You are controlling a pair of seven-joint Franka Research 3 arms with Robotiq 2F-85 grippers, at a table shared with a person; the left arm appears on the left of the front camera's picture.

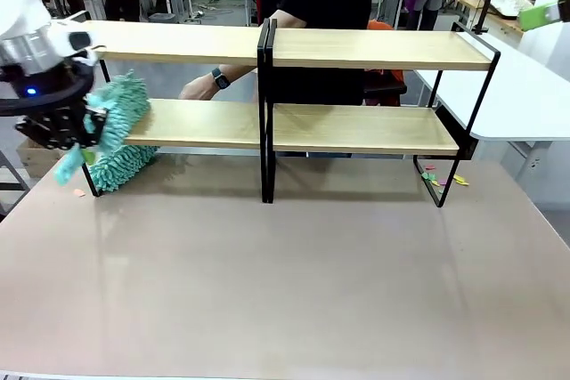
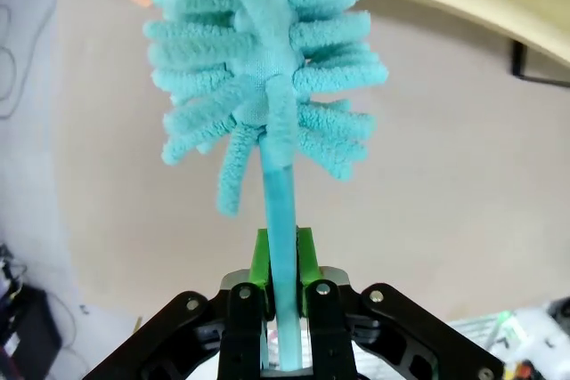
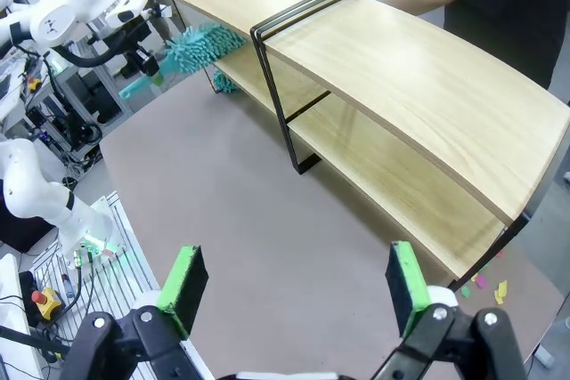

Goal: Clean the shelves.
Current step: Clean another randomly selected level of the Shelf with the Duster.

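Note:
The shelves are two matching two-tier racks set end to end across the table, the left rack (image 1: pixel 178 42) and the right rack (image 1: pixel 374 49), both of light wood boards on black tube frames. My left gripper (image 1: pixel 76 122) is shut on the handle of a teal fluffy duster (image 1: pixel 120 135). The duster's head lies against the left end of the left rack's lower board. In the left wrist view the green pads (image 2: pixel 307 255) of the left gripper (image 2: pixel 283 260) clamp the duster's handle (image 2: pixel 278 193). My right gripper (image 3: pixel 294 282) hangs open high above the table, facing the racks (image 3: pixel 427 86), and holds nothing.
A person stands behind the racks, one hand (image 1: pixel 200 88) with a wristwatch resting on the left lower board. Small coloured paper scraps (image 1: pixel 441 177) lie on the table by the right rack's foot. A white table (image 1: pixel 525 95) stands at the right.

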